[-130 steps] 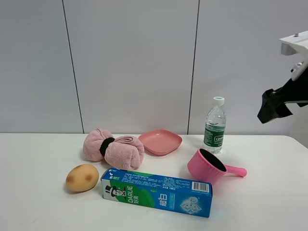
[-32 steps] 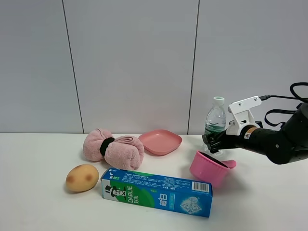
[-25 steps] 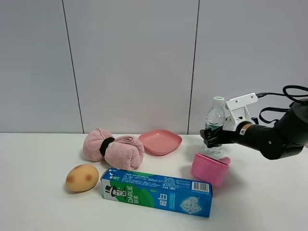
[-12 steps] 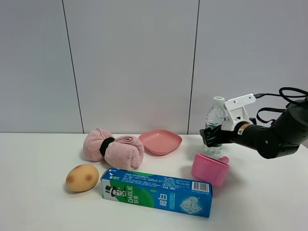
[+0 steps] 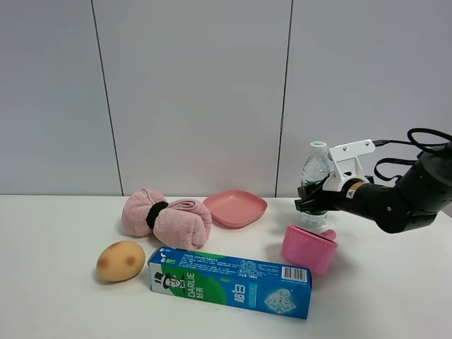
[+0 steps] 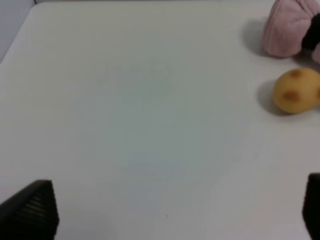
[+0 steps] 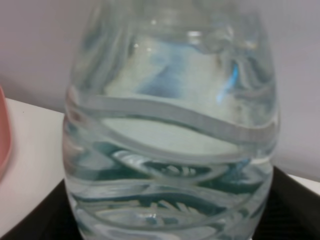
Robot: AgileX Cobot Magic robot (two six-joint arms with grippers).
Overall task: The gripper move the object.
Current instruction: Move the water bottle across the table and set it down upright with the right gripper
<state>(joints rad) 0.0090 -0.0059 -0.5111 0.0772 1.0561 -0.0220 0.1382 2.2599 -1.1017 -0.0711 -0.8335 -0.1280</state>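
Exterior high: nearest the camera lies the blue-green toothpaste box (image 5: 229, 282), flat on the white table (image 5: 49, 311), with a potato (image 5: 121, 260) just beside its left end. Behind the box's right end sits the pink cup (image 5: 308, 247). Further back, a rolled pink towel (image 5: 167, 218) with a black band lies left of the pink plate (image 5: 235, 207). Farthest back stands the bottle (image 5: 315, 164), upright, just behind the cup and right of the plate. My right gripper (image 5: 311, 200) reaches in from the right and brackets the bottle at label height. Right wrist: the bottle fills the frame, and my black fingers (image 7: 295, 205) lie against its sides low down; whether they clamp it, I cannot tell. Left wrist: my left gripper (image 6: 170, 210) is spread wide over bare table, holding nothing.
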